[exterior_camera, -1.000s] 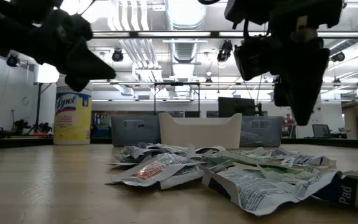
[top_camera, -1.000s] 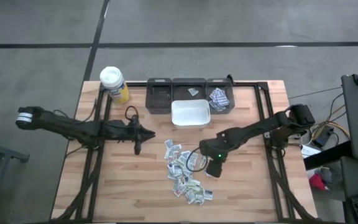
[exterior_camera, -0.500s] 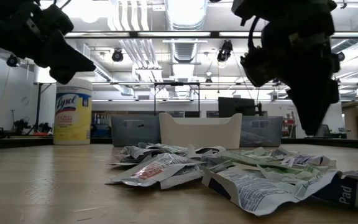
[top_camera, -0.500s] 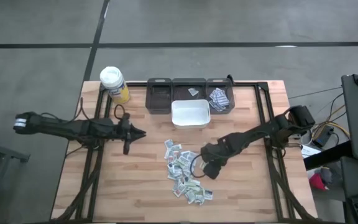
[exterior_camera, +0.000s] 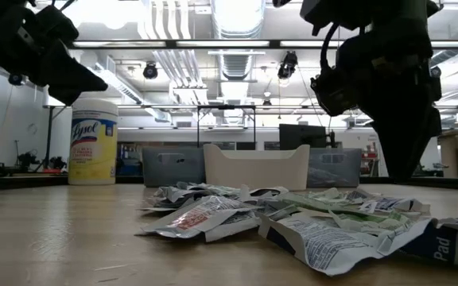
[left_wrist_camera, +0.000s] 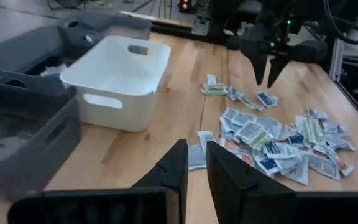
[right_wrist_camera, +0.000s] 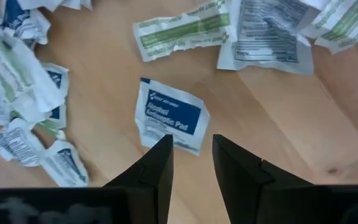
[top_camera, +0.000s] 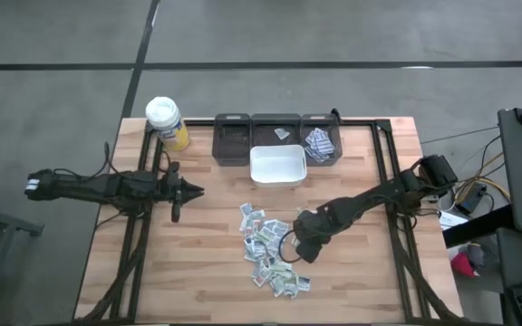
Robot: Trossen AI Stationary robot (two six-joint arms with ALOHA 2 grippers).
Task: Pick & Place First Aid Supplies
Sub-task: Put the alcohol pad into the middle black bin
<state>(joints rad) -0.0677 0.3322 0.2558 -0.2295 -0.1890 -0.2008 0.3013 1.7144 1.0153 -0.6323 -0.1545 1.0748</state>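
The wooden tabletop [top_camera: 198,263] filled the middle of the high view, with the two dark arms reaching in from its left and right edges. The left gripper [top_camera: 176,191] waited left of centre, well apart from the supplies, its fingers [left_wrist_camera: 178,169] nearly together with only a thin gap and nothing between them. The right gripper [top_camera: 297,254] hung low at the right edge of the scattered first aid supplies [top_camera: 271,249], in the lower middle of the frame. Its fingers [right_wrist_camera: 156,167] stood apart and empty, pointing down at one blue-printed alcohol pad [right_wrist_camera: 169,120] lying flat and alone on bare wood.

To do this pick well, the right gripper would probably need to centre on that pad, come down until its fingers touch the wood on either side, and close across the packet's narrow width so that no neighbouring packet comes along.

At the top of the high view sat three dark bins in a row: the left bin [top_camera: 232,143] looked empty, the middle bin [top_camera: 275,124] held one packet, and the right bin [top_camera: 323,156] held several. The white tub [top_camera: 277,167] just below them showed nothing inside. A white-lidded yellow bottle [top_camera: 166,121] stood at the upper left corner.
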